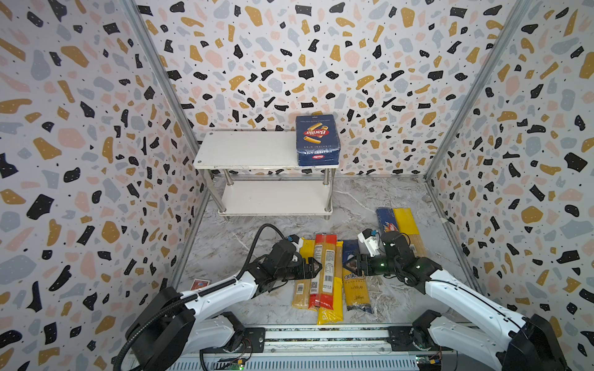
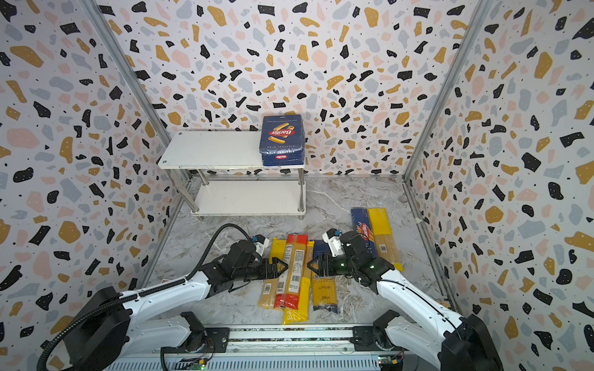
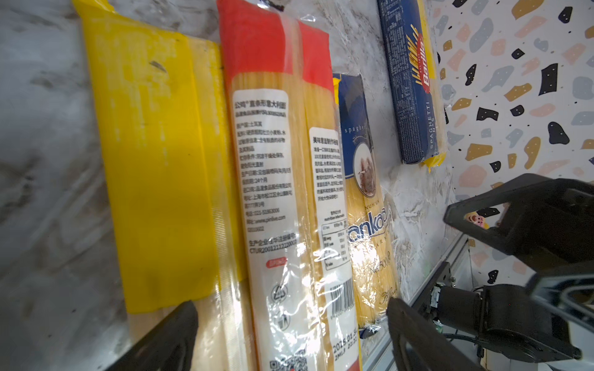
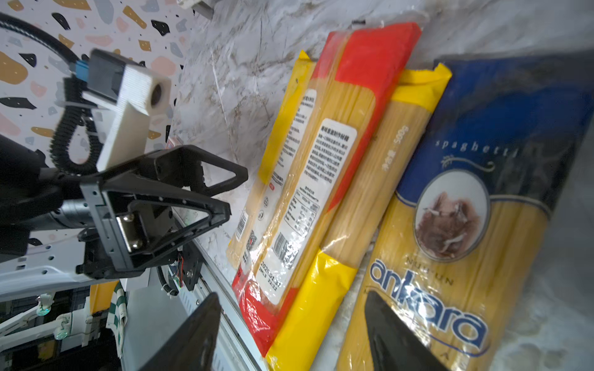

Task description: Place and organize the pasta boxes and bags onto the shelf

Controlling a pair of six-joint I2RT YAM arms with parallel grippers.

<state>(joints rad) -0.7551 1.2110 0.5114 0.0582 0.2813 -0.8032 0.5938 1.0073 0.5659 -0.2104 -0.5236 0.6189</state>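
Nearest, four bags lie side by side on the desk (image 1: pixel 225 244): a yellow-ended bag (image 1: pixel 302 289), the red-ended bag (image 1: pixel 324 250) resting partly on its neighbours, a second yellow-ended bag (image 1: pixel 334 298) and the ankara bag (image 1: pixel 355 289). The left gripper (image 1: pixel 314 267) and right gripper (image 1: pixel 353 264) face each other across this row, jaws apart and, as far as the wrist views show, gripping nothing.

Further back on the right, the spaghetti box (image 1: pixel 387 225) and a third yellow-ended bag (image 1: pixel 406 225) lie touching on the desk.

At the back, the shelf (image 1: pixel 244 149) carries only the rigatoni box (image 1: pixel 317 138), on top at the right end; its lower board (image 1: pixel 273 197) is bare. One package is placed; six remain.
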